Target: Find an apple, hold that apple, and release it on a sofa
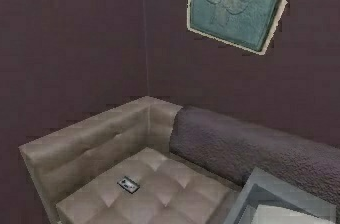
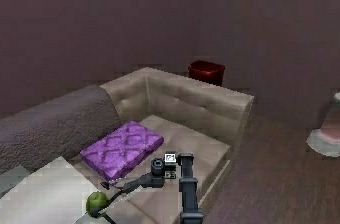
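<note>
A small green apple (image 2: 98,201) shows at the far end of my gripper (image 2: 114,193), low in the arm side view, over a pale cushion (image 2: 38,190) of the beige tufted sofa (image 2: 193,105). I cannot tell whether the apple hangs from the fingers or rests on that cushion. The dark arm (image 2: 189,200) rises from the bottom edge just right of the apple. In the forward view the sofa's corner seat (image 1: 168,185) lies ahead.
A purple quilted cushion (image 2: 123,148) lies on the seat behind the gripper. A dark grey throw (image 1: 263,150) drapes the backrest. A small dark flat object (image 1: 129,184) lies on the seat. A red bin (image 2: 206,71) and a pinkish vase-like object (image 2: 336,125) stand beyond. A framed picture (image 1: 236,22) hangs above.
</note>
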{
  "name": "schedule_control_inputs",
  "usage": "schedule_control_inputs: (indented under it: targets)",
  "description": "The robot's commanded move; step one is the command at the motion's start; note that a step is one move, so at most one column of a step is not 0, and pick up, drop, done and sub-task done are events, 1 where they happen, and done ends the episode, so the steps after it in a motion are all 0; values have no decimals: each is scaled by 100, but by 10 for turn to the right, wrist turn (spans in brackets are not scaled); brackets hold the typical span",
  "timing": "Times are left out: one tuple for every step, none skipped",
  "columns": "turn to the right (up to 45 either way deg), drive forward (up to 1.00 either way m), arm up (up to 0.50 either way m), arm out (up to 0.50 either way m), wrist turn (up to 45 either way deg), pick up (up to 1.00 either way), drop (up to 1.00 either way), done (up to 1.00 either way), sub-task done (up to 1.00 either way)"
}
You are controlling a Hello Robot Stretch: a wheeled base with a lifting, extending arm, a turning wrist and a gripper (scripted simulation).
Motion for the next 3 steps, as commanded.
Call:
schedule_control_inputs:
  targets:
    - [0, 0, -32, 0, 0, 0, 0, 0, 0]
    - [0, 0, 0, 0, 0, 0, 100, 0, 0]
    - [0, 0, 10, 0, 0, 0, 0, 0, 0]
